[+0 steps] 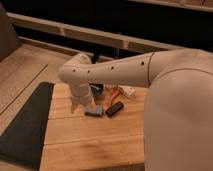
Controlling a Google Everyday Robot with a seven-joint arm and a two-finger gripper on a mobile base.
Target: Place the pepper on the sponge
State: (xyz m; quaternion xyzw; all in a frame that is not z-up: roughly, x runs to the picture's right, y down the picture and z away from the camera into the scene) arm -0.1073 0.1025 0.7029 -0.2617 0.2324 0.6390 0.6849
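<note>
I see pepper (113, 95) lying off sponge (92, 111), nearer table's far edge; placing remains. Gripper (76, 106) low beside sponge, toward dark mat (25, 130) edge; empty, part open.

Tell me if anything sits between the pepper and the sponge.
Nothing visible lies squarely between them. The pepper sits behind and to the right of the sponge. A black block lies close at the sponge's right, beside that path. The pincer hangs just left of the sponge.
</note>
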